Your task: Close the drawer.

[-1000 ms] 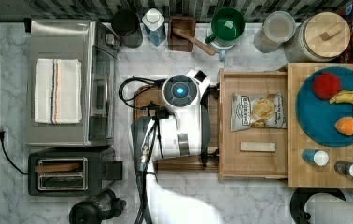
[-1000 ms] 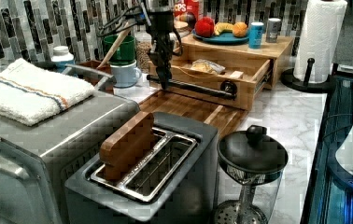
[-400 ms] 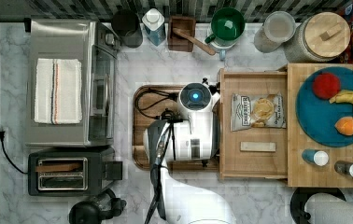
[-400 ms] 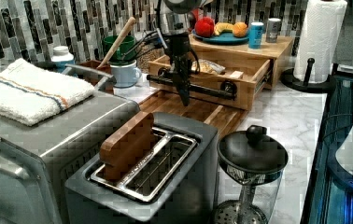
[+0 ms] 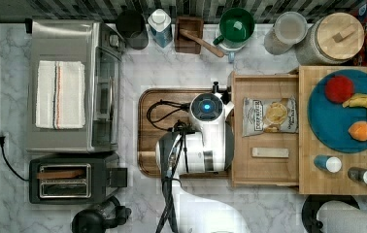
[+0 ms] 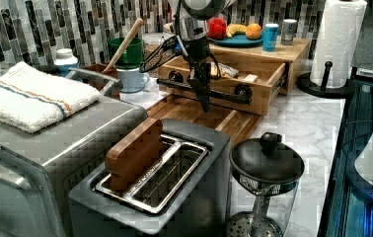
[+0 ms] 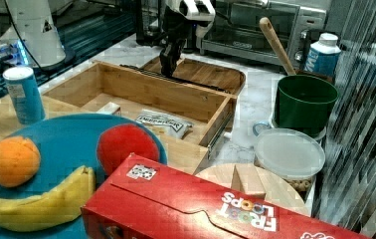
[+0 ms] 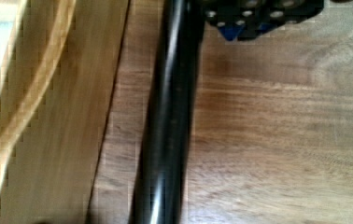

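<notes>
The drawer (image 5: 265, 168) is a shallow light-wood box standing pulled out from under the butcher-block top (image 5: 308, 179). It holds a chip bag (image 5: 268, 116) and a small white bar (image 5: 269, 152). A black bar handle (image 6: 224, 90) (image 8: 165, 121) runs along its front. My gripper (image 6: 205, 102) (image 7: 168, 66) (image 8: 258, 23) hangs shut right at that handle, on the side of the dark wooden tray (image 5: 147, 145) (image 6: 224, 119), its tip just above the tray. In the top view my wrist (image 5: 207, 108) covers the fingers.
A toaster oven (image 5: 70, 85) and a toaster (image 5: 72, 177) stand at the top view's left. A green mug (image 5: 236, 25), jars and a cereal box (image 7: 186, 209) line the back wall. A blue plate (image 5: 346, 136) with fruit sits on the butcher-block top. A paper towel roll (image 6: 337, 39) stands beyond it.
My arm has moved toward the top view's right, from over the dark tray's middle to the drawer's front handle. The drawer itself stands about where it was.
</notes>
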Motion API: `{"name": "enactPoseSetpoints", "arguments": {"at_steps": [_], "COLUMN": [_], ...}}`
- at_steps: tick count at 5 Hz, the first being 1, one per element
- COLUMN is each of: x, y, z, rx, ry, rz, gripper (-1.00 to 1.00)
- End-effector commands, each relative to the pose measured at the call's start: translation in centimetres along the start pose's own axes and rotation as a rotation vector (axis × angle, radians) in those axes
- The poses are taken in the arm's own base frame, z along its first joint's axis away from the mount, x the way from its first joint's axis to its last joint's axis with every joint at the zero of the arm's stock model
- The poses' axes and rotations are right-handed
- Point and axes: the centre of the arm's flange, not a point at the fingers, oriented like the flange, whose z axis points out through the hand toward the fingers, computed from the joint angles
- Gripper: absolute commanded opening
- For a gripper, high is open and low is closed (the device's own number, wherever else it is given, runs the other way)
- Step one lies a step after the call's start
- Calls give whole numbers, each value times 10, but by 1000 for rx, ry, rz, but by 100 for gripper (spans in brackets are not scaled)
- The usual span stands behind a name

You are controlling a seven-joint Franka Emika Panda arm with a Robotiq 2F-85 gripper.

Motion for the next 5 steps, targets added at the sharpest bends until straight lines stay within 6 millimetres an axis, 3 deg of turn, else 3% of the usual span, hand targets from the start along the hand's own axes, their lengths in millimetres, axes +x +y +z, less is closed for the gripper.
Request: {"name": "enactPoseSetpoints", "arguments": {"at_steps": [1,3,5], "x": [-7,-38,-45], "y": [85,160,238], "z": [-39,-40,-23], "rx": [-49,-59,-55], "ry": [180,189,220], "rz": [-21,26,-30], "gripper": [-100,-100,-100]}}
